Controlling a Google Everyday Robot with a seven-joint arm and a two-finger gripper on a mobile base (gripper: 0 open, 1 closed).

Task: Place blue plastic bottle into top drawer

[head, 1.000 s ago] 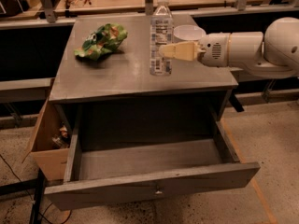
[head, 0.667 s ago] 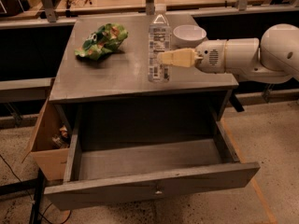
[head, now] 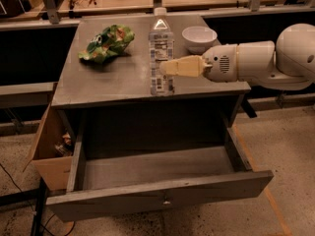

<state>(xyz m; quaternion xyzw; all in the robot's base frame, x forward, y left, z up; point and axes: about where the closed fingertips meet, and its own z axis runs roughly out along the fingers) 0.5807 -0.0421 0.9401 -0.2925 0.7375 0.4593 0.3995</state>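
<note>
The blue plastic bottle (head: 161, 48), clear with a white cap and a pale printed label, stands upright near the front edge of the grey cabinet top (head: 108, 85). My gripper (head: 166, 68) reaches in from the right on a white arm. Its tan fingers (head: 184, 66) are shut on the bottle's middle. Whether the bottle's base touches the top I cannot tell. The top drawer (head: 123, 200) is pulled open below, wide, dark grey and empty, with a small metal knob (head: 166, 200) at front centre.
A white bowl (head: 199, 37) sits at the back right of the cabinet top, just behind my arm. A crumpled green bag (head: 107, 43) lies at the back left. A brown cardboard box (head: 49, 154) stands against the cabinet's left side. Workbenches run behind.
My gripper has moved left and toward the cabinet's front edge with the bottle in it. The bowl, partly hidden by the arm a second ago, is now more fully in view. The drawer has not moved.
</note>
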